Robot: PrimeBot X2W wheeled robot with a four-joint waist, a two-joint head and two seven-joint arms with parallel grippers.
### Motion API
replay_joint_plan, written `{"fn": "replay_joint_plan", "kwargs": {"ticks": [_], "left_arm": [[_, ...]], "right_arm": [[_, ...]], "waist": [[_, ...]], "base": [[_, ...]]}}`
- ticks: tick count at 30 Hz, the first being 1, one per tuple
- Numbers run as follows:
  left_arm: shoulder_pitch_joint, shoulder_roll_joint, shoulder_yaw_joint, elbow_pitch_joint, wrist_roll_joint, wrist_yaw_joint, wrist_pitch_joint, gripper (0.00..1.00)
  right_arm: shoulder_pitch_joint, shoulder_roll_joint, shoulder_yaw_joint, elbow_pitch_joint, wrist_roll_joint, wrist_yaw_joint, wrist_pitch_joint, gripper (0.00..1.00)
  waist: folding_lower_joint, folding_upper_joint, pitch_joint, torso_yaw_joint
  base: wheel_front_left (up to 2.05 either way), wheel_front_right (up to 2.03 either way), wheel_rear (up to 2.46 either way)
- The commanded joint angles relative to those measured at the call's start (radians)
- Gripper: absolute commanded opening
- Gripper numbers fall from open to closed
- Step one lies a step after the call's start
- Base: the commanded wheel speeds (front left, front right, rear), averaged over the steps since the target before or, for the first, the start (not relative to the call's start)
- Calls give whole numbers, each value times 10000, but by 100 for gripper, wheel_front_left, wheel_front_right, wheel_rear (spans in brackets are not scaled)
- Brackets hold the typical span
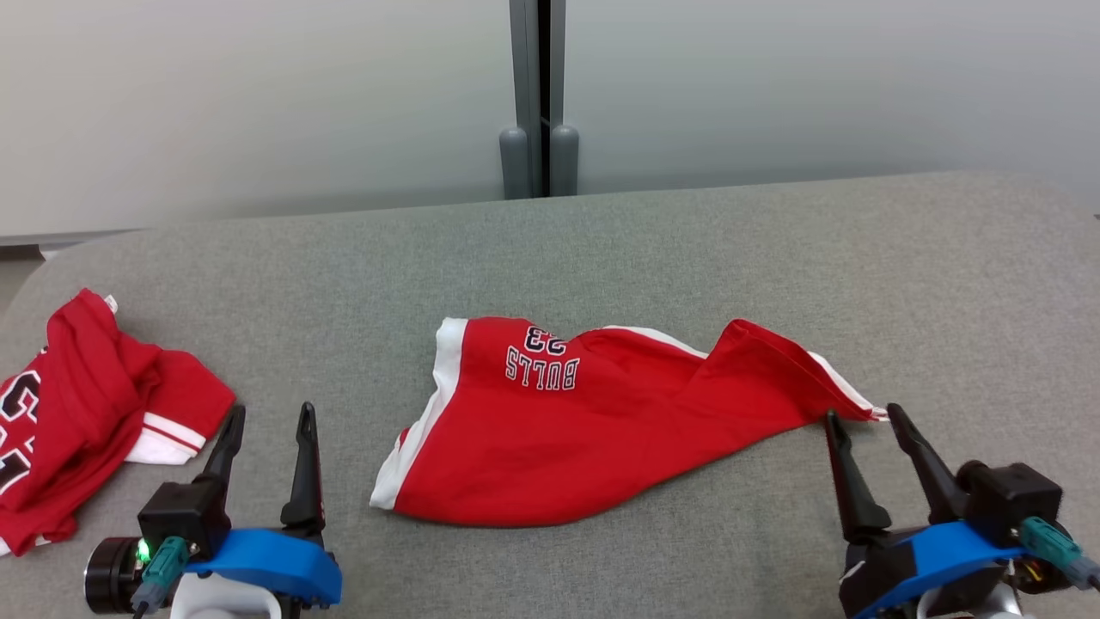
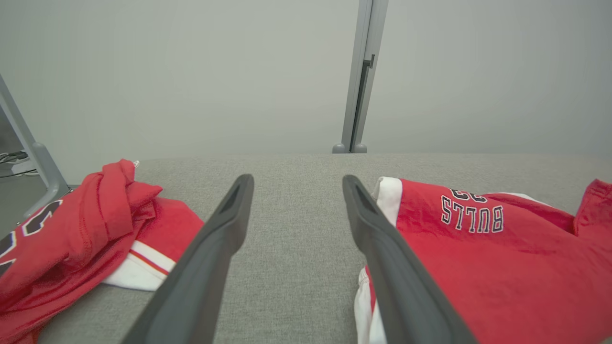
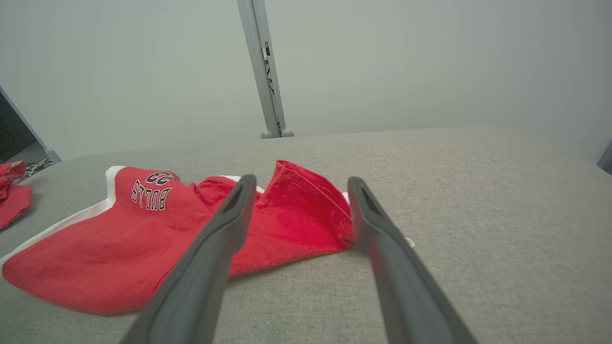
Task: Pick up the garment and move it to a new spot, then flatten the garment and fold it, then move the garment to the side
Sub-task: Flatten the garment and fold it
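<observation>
- A crumpled red jersey (image 1: 86, 413) lies at the left edge of the grey fabric-covered worktop (image 1: 601, 249).
- The left gripper (image 1: 271, 409) sits low at the near left with its fingers pointing away. Its jaws are spread wide and empty. It is between that jersey and the garment, touching neither.
- The red Bulls garment (image 1: 584, 430) lies mid-worktop, only partly flattened. White trim runs down its left edge and the "BULLS 23" print reads upside down near its far edge. A raised fold stands toward the right, tapering to a white-edged corner.
- The right gripper (image 1: 862, 413) sits low at the near right, jaws wide apart. Its fingertips flank that right corner without clamping it.
</observation>
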Motion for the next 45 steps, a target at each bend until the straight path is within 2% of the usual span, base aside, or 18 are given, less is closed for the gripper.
{"fn": "replay_joint_plan", "kwargs": {"ticks": [1,8,13,18,24,28,29,30,31,36,40,45], "left_arm": [[-265,28,-27,-78,6,47,-48,100],[-845,-71,-114,-275,186,22,-107,100],[-1364,-264,-238,-308,319,-87,-187,100],[-1628,-367,-240,-216,390,-125,-261,100],[-1876,-509,-184,-107,458,-192,-307,100],[-1921,-576,-123,-53,502,-234,-332,100],[-1924,-588,-106,-39,509,-247,-336,100],[-1920,-597,-89,-22,525,-258,-332,100],[-1907,-609,-73,-14,544,-255,-335,100],[-1802,-659,0,-11,602,-279,-338,100],[-1735,-647,70,-18,688,-288,-340,100],[-1656,-664,168,-59,729,-313,-342,100]], "right_arm": [[-180,-6,196,3,-119,1,75,100],[-641,-30,1721,393,-337,1,309,100],[-1250,-201,3272,1327,-197,1,271,100],[-1720,-413,4048,2074,-239,1,274,100],[-2332,-609,4429,3228,-537,1,240,100],[-2570,-731,4868,4090,-661,2,608,100],[-2599,-750,4985,4288,-629,2,713,56],[-2624,-779,5091,4475,-587,4,841,39],[-2640,-799,5187,4625,-537,10,891,0],[-2791,-856,5534,4433,-97,18,426,0],[-2945,-1000,5558,3515,447,10,-295,0],[-2926,-1341,5144,2270,909,1,-582,0]], "waist": [[0,0,168,51],[0,0,1033,282],[0,0,1707,593],[0,0,1990,781],[0,0,2190,966],[0,0,2224,1000],[0,0,2219,1002],[0,0,2206,999],[0,0,2188,992],[0,0,2098,870],[0,0,2025,718],[0,0,1957,537]], "base": [[0,0,0],[0,0,0],[0,0,0],[0,0,0],[0,0,0],[0,0,0],[0,0,0],[0,0,0],[0,0,0],[0,0,0],[0,0,0],[0,0,0]]}}
